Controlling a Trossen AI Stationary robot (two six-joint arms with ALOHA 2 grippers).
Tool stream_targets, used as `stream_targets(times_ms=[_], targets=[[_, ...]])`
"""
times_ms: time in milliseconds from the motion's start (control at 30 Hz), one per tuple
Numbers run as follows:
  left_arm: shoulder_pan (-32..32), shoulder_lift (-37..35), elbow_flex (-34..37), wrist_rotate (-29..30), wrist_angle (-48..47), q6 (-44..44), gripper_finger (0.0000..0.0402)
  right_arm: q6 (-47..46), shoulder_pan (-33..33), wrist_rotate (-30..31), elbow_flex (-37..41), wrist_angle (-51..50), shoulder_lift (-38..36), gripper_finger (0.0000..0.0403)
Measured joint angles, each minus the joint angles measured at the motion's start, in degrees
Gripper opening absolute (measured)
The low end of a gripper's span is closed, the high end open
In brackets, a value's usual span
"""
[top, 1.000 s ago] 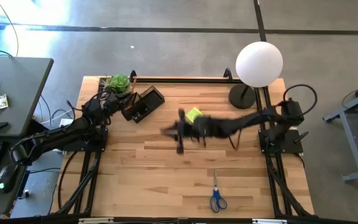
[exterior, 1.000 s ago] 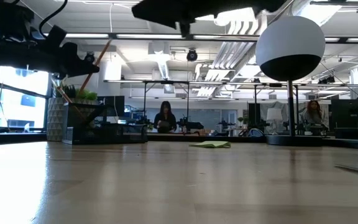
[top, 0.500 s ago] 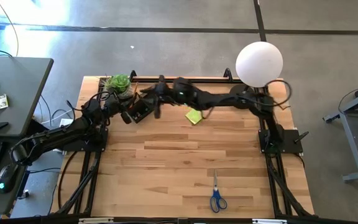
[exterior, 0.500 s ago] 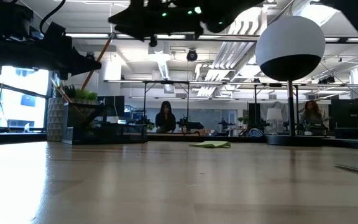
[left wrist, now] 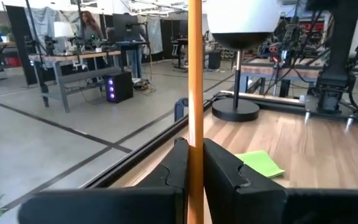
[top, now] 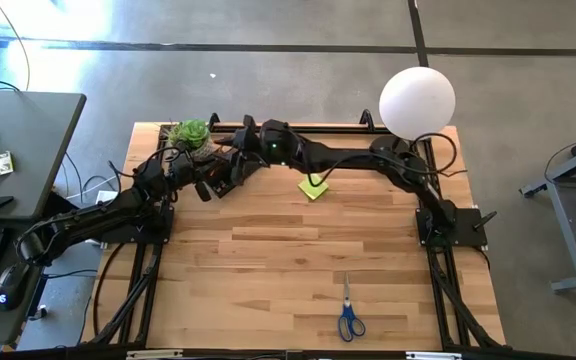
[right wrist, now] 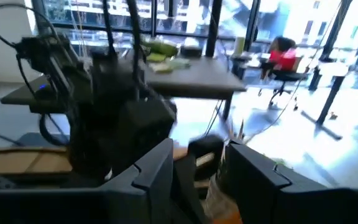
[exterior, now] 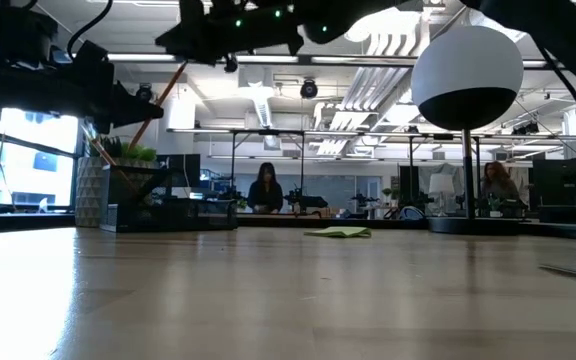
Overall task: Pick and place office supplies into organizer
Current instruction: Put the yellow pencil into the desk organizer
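Orange-wood pencil [left wrist: 195, 93] sits clamped in the left end effector [left wrist: 194, 167]; the right end effector [top: 236, 143], fingers parted, hides the organizer [top: 230, 172].

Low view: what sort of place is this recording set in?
Most likely an open-plan office or lab. Beyond the wooden table stand rows of desks, with a person at one; bare ducts and strip lights run across the ceiling. The floor looks like concrete.

Wooden table [top: 268, 270], sticky-note pad [top: 314, 187], scissors [top: 349, 315], lamp base [top: 388, 152], organizer [top: 230, 170]
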State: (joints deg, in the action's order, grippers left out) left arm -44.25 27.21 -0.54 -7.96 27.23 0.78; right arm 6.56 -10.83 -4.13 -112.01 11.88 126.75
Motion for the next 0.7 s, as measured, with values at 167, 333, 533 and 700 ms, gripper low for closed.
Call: stream_targets(times_ms=[167,333,533,700], targets=[[0.0,-0.4,0.0,-0.2,0.5,0.2,0.0009,4.5,1.1,6.3,-0.2,0.9,-2.2,0.0136],[0.0,-0.6,0.0,-2.0,2.3,0.2,0.0015,0.4,-1.9,5.6,0.5,0.0,-1.6,0.0143],[0.0,-0.5,0.0,-2.1,2.3,0.0,0.0015,-5.0,-4.0,-2.1,0.7,0.9,-1.4,0.0154],[0.0,-0.5,0.0,-2.1,2.8,0.0,0.0007,-5.2,-3.2,-2.9,0.7,0.9,-1.0,0.0144]])
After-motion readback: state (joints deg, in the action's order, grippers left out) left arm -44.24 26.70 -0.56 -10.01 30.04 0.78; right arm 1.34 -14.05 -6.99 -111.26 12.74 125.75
